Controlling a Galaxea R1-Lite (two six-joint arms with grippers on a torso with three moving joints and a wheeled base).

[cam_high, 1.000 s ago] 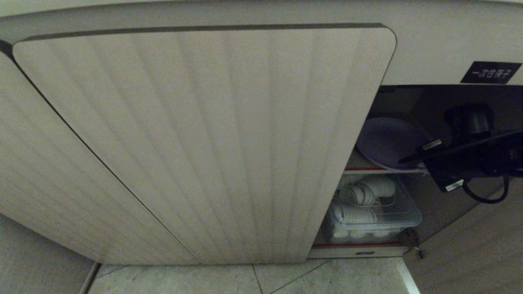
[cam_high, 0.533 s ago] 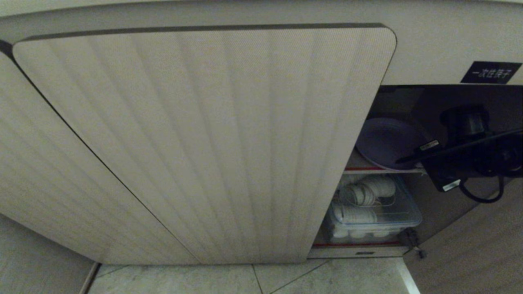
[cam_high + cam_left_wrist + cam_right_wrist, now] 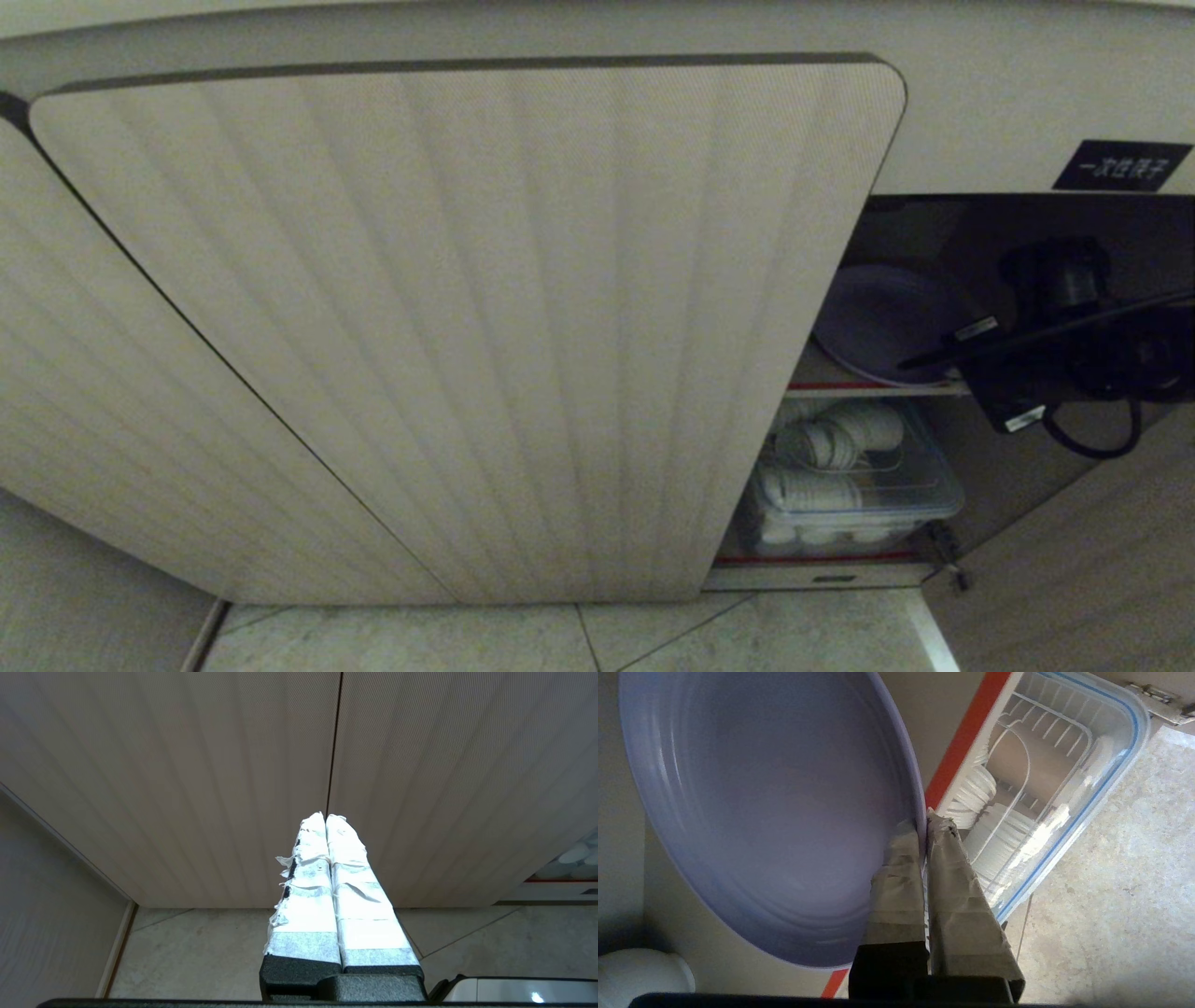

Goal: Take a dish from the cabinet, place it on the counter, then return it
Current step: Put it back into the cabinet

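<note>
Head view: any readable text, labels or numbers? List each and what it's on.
"一次性筷子": white characters on the small black label on the cabinet front, above the open compartment.
Small pale tags on the right arm: too small to read.
Dark tag on the strip below the clear bin: too small to read.
Both wrist views: no text.

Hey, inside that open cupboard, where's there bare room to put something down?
Little. The upper shelf shows only a bare strip beside the purple plate, held by the right pincer. Below, the clear bin of white dishes fills the space.
</note>
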